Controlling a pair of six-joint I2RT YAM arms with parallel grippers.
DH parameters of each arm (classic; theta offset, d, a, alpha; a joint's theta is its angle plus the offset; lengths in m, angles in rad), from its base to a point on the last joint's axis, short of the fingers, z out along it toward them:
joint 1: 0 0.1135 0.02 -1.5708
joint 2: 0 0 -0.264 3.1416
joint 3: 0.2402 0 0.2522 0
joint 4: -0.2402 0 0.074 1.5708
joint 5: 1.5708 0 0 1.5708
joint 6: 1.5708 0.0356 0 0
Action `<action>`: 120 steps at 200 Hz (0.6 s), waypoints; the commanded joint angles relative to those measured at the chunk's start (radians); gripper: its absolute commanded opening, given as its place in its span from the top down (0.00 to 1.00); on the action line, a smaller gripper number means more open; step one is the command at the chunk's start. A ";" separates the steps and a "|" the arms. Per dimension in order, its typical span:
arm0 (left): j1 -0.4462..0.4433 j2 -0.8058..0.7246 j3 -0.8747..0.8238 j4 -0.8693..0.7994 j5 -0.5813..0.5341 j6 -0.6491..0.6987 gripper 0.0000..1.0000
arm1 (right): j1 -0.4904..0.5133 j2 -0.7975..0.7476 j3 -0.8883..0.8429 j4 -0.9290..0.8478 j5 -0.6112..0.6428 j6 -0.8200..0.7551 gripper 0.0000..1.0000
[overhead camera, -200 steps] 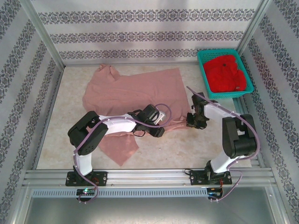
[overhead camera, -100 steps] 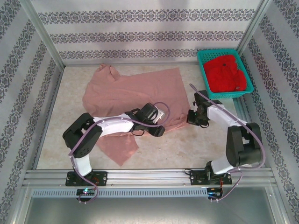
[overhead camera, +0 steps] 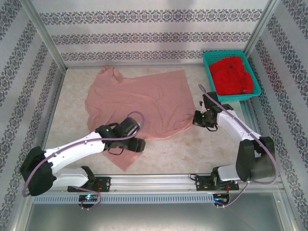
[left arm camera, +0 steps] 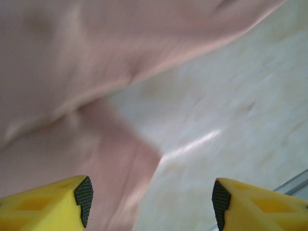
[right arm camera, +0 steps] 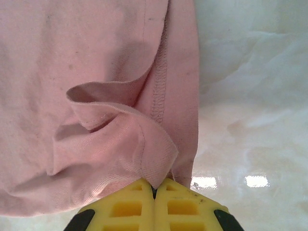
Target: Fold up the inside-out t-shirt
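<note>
The inside-out t-shirt [overhead camera: 139, 103] is dusty pink and lies spread over the middle and back of the table, with one flap reaching toward the near edge. My right gripper [overhead camera: 196, 119] is at the shirt's right edge. In the right wrist view it [right arm camera: 155, 185] is shut on a folded corner of the seamed hem [right arm camera: 159, 86]. My left gripper [overhead camera: 138, 144] hangs over the shirt's near flap. In the left wrist view it [left arm camera: 151, 207] stands open with nothing between the fingers, pink cloth [left arm camera: 72, 72] under the left finger and bare table under the right.
A teal basket [overhead camera: 208, 72] at the back right holds a bright red garment [overhead camera: 232, 74]. Patterned walls and metal posts enclose the table. A metal rail [overhead camera: 154, 183] runs along the near edge. Bare tabletop [overhead camera: 192, 154] lies in front of the shirt.
My left arm has swung back to the left and nearer, and its gripper has opened wider, off the cloth. The right gripper has shut on the hem, and the shirt's right edge now lies smoother.
</note>
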 commanded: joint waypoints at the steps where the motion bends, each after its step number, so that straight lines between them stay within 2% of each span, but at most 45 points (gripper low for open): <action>1: -0.022 -0.053 -0.060 -0.270 0.006 -0.197 0.29 | 0.006 0.020 0.024 0.002 -0.032 -0.032 1.00; 28: -0.042 -0.028 -0.114 -0.253 0.096 -0.215 0.27 | 0.008 0.030 0.031 0.016 -0.051 -0.050 1.00; 63: -0.079 0.102 -0.125 -0.161 0.127 -0.174 0.29 | 0.013 0.018 0.026 0.023 -0.064 -0.050 1.00; 120: -0.090 0.253 -0.140 -0.066 0.118 -0.120 0.63 | 0.012 -0.018 0.020 0.003 -0.034 -0.053 1.00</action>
